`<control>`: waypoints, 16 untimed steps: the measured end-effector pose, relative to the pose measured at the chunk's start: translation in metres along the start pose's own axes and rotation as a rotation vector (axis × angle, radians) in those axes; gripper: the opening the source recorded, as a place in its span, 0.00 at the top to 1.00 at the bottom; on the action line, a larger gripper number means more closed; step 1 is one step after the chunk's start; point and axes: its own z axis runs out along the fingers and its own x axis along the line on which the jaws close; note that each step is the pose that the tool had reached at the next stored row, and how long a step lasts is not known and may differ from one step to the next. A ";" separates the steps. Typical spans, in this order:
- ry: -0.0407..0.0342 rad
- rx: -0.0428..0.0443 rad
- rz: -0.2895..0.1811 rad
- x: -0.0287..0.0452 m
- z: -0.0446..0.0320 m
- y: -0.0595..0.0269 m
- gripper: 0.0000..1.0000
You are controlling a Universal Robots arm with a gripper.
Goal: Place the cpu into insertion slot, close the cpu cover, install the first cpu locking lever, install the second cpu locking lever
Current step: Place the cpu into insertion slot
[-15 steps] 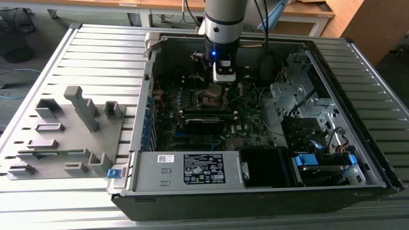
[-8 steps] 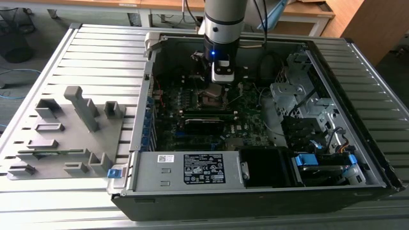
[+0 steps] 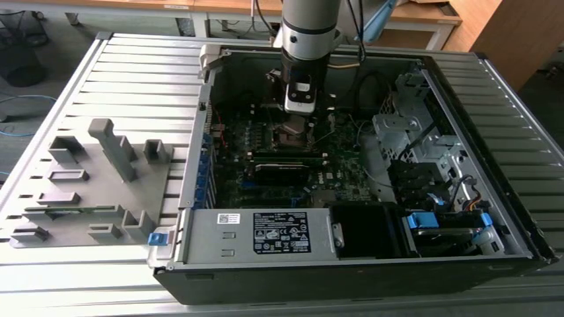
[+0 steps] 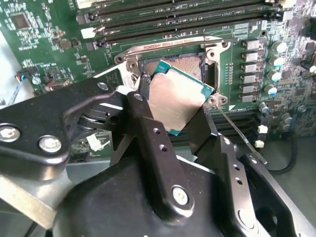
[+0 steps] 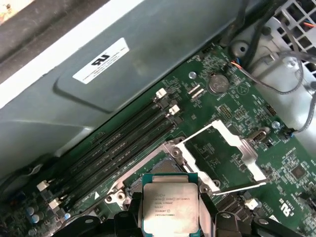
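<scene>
The black fingers, clamped on opposite edges of the flat square silver-topped cpu, hold it just above the uncovered square black insertion slot, not yet seated.

Flat square cpu with dull silver-tan metal top: black gripper is hiding its gripped edges. Small square black insertion slot is sitting partly hidden behind the cpu.

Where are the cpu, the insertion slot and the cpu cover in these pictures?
cpu [image 5: 170, 202], first wrist view, on its metal top.
insertion slot [image 4: 191, 63], second wrist view, on its bare contact field.
cpu cover [image 5: 197, 133], first wrist view, on one bar of its open frame.
</scene>
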 end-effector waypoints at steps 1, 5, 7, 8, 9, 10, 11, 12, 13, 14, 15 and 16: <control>-0.0001 0.0001 0.000 0.0000 0.0000 0.0000 0.46; -0.0002 0.0000 0.001 0.0000 0.0000 0.0000 0.46; -0.0002 0.0000 0.001 0.0000 0.0000 0.0000 0.46; -0.0002 0.0000 0.001 0.0000 0.0000 0.0000 0.46; -0.0002 0.0001 0.001 0.0000 0.0000 0.0000 0.46; -0.0003 0.0000 0.002 0.0000 0.0000 0.0000 0.46; -0.0004 0.0000 0.004 0.0000 0.0000 0.0000 0.46; -0.0006 0.0001 0.007 0.0000 0.0000 0.0000 0.46; -0.0011 0.0001 0.013 0.0000 0.0000 0.0000 0.46; -0.0018 0.0002 0.022 0.0000 0.0000 0.0000 0.46; -0.0024 0.0002 0.032 0.0000 0.0000 0.0000 0.46; -0.0029 0.0003 0.039 0.0000 0.0000 0.0000 0.46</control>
